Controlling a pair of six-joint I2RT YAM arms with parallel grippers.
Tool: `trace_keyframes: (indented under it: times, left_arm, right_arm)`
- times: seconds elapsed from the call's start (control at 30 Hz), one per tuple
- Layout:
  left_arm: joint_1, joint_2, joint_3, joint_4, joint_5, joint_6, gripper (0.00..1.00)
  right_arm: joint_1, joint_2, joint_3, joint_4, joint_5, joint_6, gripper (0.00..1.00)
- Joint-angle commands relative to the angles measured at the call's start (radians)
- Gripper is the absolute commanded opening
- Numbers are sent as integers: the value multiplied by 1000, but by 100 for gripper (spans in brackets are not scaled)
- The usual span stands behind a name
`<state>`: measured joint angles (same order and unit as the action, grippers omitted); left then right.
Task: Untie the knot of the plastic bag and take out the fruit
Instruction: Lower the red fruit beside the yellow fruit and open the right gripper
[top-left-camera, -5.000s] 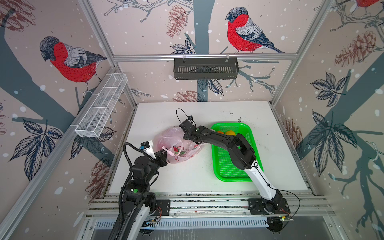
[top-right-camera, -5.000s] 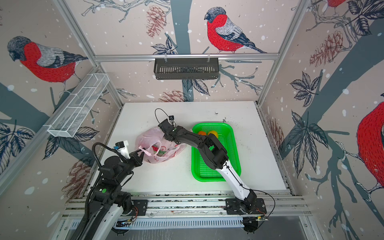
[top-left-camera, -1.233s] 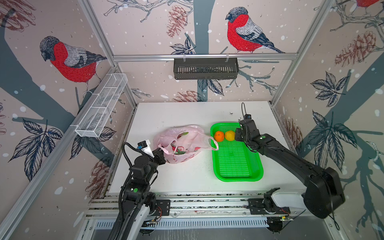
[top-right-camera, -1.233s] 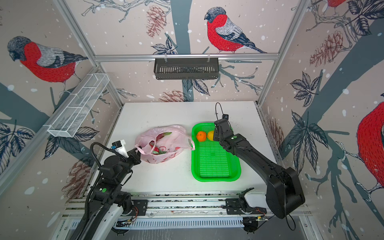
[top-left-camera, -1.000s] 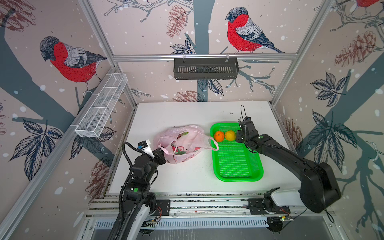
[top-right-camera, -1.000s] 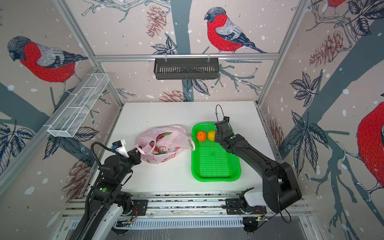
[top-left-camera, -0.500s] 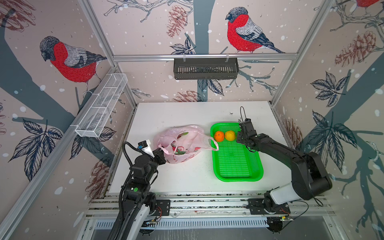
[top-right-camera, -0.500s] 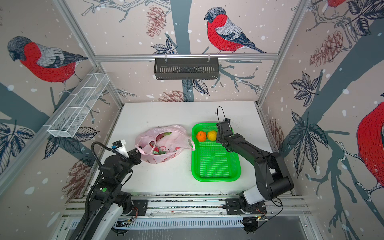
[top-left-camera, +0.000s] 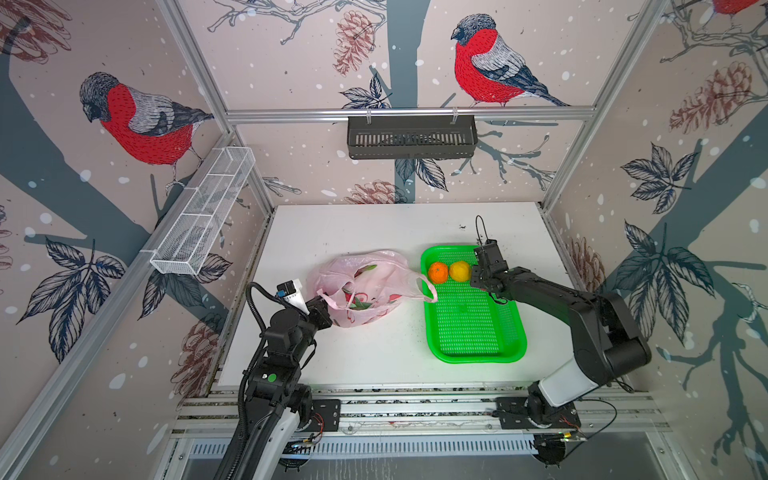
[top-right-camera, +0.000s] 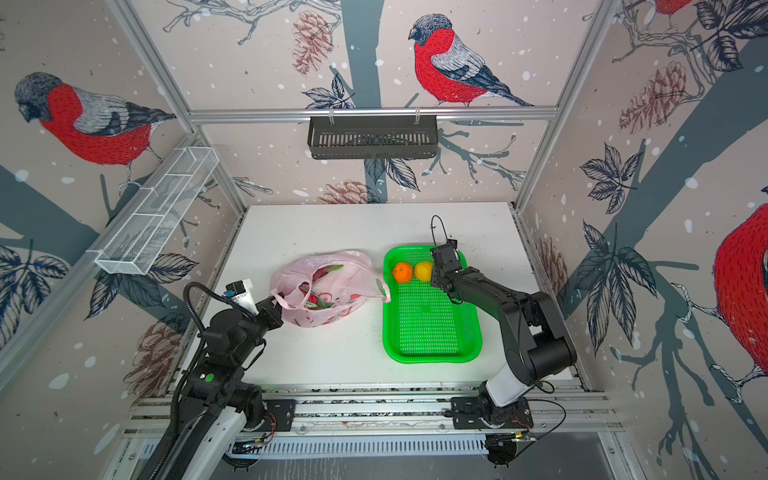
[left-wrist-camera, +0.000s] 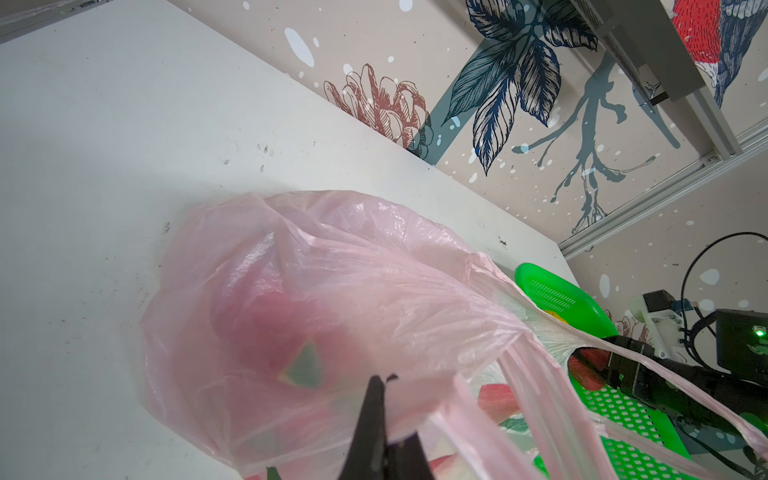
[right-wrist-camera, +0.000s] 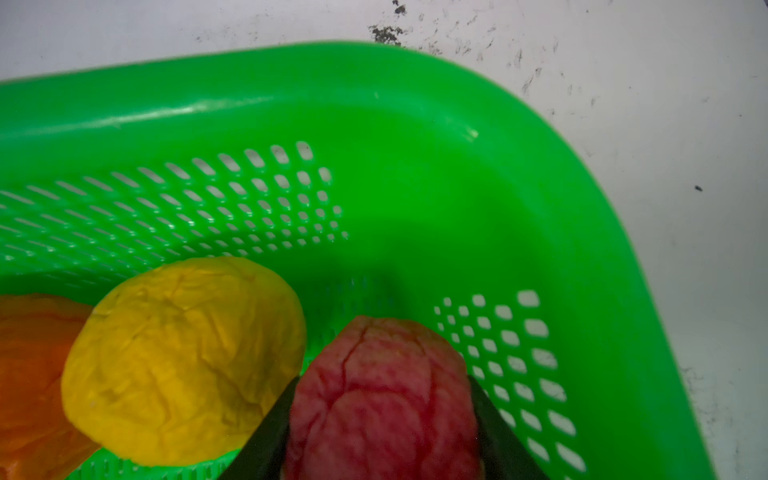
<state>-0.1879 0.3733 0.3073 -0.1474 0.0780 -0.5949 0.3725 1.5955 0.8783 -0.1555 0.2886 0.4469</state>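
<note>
fruit count: one orange (top-left-camera: 438, 272), one yellow citrus (top-left-camera: 459, 270), one small red fruit (right-wrist-camera: 386, 419). magenta fruit (top-right-camera: 328, 271) with green tips shows through the plastic bag (top-left-camera: 374, 282); i cannot confirm how many. containers: one bag, one green tray (top-left-camera: 473, 328). the tray holds the orange and the citrus side by side at its far end. the bag lies on the white table (top-left-camera: 374, 228) just left of the tray, mouth open, with one loop handle (top-left-camera: 423, 286) draped over the tray rim. left gripper (left-wrist-camera: 384, 380) sits low at the bag's left edge, fingers pressed together on a pinch of its plastic. right arm (top-left-camera: 548, 291) reaches over the tray from the right with its elbow bent. right gripper (right-wrist-camera: 381, 382) is spread about halfway and clamps the small red fruit just beside the citrus, at the tray's far right corner.
</note>
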Motion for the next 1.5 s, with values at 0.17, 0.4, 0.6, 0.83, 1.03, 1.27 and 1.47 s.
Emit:
trace_keyframes:
  times: [0.17, 0.4, 0.6, 0.83, 1.03, 1.27, 1.47]
  left_arm:
    - [1, 1, 11, 12, 0, 14, 0]
    - [1, 5, 10, 12, -1, 14, 0]
    - [1, 5, 12, 11, -1, 14, 0]
    - [1, 4, 12, 10, -1, 14, 0]
    - [1, 5, 13, 9, -1, 14, 0]
    - [1, 5, 12, 11, -1, 14, 0]
    - [1, -2, 10, 12, 2, 14, 0]
  right_arm:
    - [-1, 37, 7, 44, -12, 1, 42]
    - [-3, 58, 4, 53, -14, 1, 48]
    - [-3, 67, 3, 58, -11, 1, 59]
    - [-3, 77, 9, 50, -8, -1, 69]
    - [-1, 65, 9, 38, -6, -2, 71]
    - [13, 27, 7, 17, 0, 0, 75]
    - [30, 1, 10, -2, 17, 7, 77]
